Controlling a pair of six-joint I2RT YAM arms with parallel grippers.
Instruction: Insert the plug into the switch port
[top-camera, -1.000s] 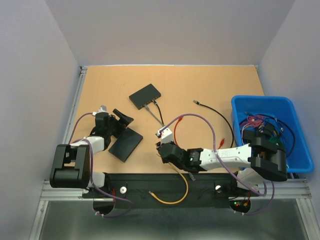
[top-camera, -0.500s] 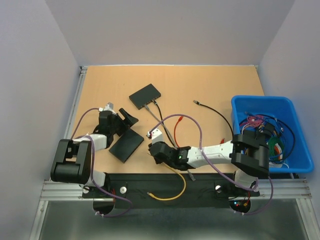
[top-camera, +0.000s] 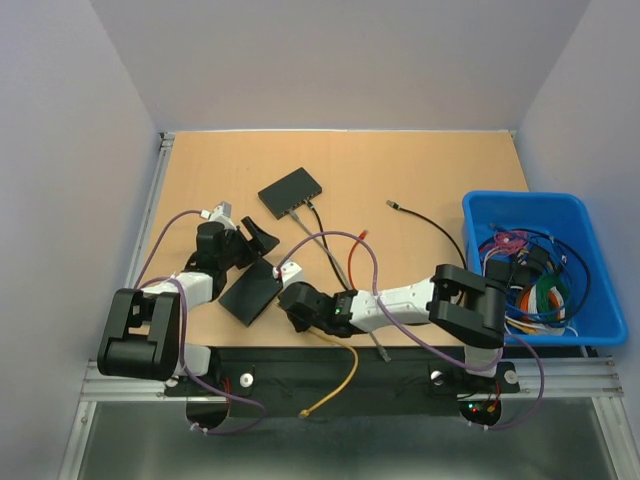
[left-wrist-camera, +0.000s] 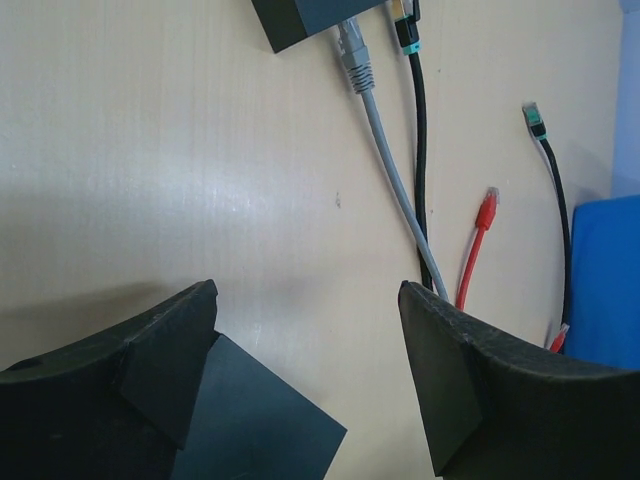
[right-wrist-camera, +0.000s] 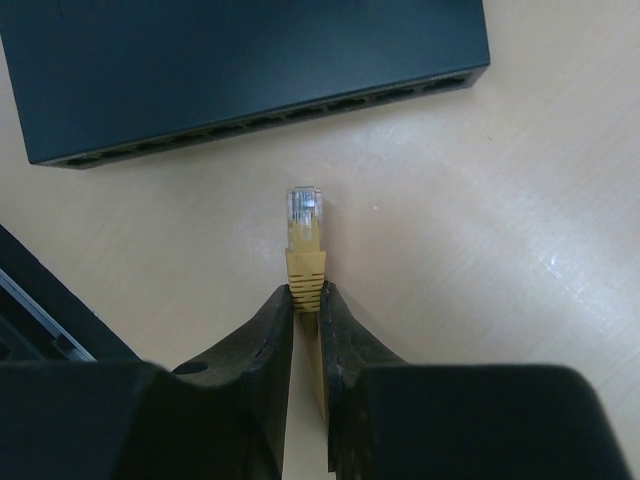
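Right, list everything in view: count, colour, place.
far switch: 1, black, mid-table, cables plugged in
near switch: 1, black, ports facing the yellow plug
yellow cable: 1, yellow, plug short of the near switch, not inserted
grey cable: 1, grey, running from the far switch
plugged black cable: 1, black, beside the grey cable
loose black plug: 1, black, toward the bin
red cable: 1, red, right of the grey cable
blue bin: 1, blue, table's right side, holding tangled cables
left gripper: open, by the near switch
right gripper: shut on the yellow cable
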